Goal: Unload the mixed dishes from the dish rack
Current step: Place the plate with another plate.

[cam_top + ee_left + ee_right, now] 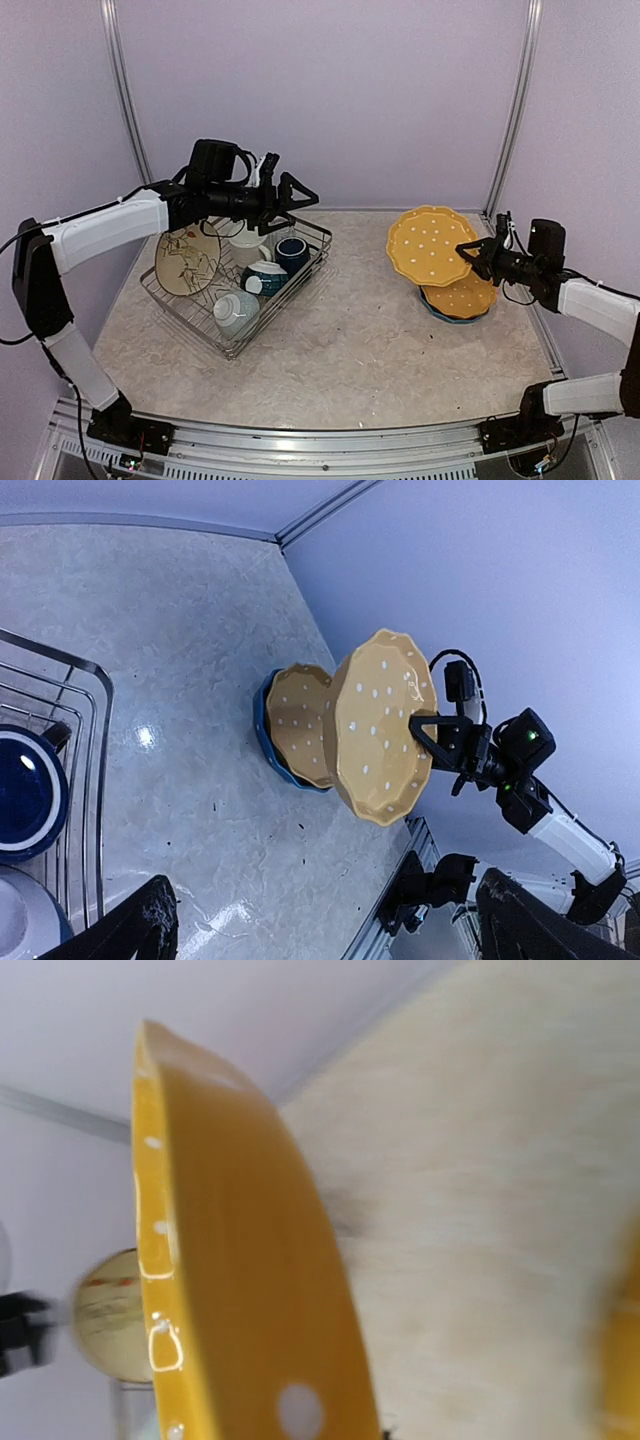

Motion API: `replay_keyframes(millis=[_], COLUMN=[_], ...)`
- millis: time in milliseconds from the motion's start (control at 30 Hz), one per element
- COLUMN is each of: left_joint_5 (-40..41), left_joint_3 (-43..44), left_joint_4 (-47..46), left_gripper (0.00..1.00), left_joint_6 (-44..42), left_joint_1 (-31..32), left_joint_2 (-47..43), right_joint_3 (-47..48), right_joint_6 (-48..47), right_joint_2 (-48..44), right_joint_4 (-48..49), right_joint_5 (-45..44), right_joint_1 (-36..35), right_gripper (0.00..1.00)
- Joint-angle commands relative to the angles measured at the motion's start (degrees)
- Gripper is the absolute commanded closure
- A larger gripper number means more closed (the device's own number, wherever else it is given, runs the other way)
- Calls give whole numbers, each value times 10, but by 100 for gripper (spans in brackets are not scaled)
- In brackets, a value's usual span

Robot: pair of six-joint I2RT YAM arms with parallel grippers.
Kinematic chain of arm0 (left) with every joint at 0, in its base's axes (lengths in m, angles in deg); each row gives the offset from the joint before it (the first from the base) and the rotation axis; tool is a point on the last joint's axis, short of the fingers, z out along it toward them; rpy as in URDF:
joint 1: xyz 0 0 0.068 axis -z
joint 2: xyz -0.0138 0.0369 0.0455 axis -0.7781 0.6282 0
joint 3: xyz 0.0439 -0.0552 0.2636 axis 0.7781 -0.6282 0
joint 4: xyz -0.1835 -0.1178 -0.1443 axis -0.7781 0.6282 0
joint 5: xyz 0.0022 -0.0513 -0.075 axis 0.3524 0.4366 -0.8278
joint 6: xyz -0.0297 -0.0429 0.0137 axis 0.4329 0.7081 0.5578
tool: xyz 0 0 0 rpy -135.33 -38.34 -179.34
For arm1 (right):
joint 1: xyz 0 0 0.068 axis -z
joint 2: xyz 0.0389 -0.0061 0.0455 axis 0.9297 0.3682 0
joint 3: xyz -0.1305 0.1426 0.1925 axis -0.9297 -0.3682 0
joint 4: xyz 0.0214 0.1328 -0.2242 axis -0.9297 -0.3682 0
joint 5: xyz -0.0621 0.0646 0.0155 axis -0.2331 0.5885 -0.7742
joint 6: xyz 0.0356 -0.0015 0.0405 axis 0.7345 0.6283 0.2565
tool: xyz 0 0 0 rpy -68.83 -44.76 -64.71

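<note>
Mustard-yellow dotted plate (pixel 430 243) stands tilted on edge, its right rim pinched in my right jaws. Just below and nearer on the table (pixel 350 360) lies a second yellow plate (pixel 462 297) stacked on a blue plate (pixel 261 725). Farther left, my left jaws hang wide open and empty over the dish rack (pixel 196 325), above the navy mug (pixel 292 254).

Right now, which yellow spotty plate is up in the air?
The tilted yellow plate, gripped by the right tool; the other yellow plate lies flat on a blue plate.
</note>
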Motion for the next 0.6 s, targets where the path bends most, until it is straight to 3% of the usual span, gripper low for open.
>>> replay_keyframes(millis=[0, 67, 200, 367, 567], left_joint_5=[45, 66, 89, 120, 176], left_joint_3=[21, 33, 72, 88, 81], left_joint_4=[95, 130, 207, 264, 301], left_gripper=[1, 1, 1, 1, 1], left_joint_6=[-84, -112, -169, -219, -266], left_joint_1=[-5, -10, -22, -43, -59], left_joint_2=[-56, -71, -94, -130, -174], right_joint_3=[42, 52, 59, 94, 98], right_joint_6=[-142, -187, -232, -291, -262], right_joint_2=[-7, 7, 36, 93, 101], right_joint_4=[-166, -230, -265, -314, -295], right_joint_5=[86, 101, 125, 123, 80], right_joint_1=[107, 152, 214, 234, 236], right_gripper=[100, 100, 100, 100, 100])
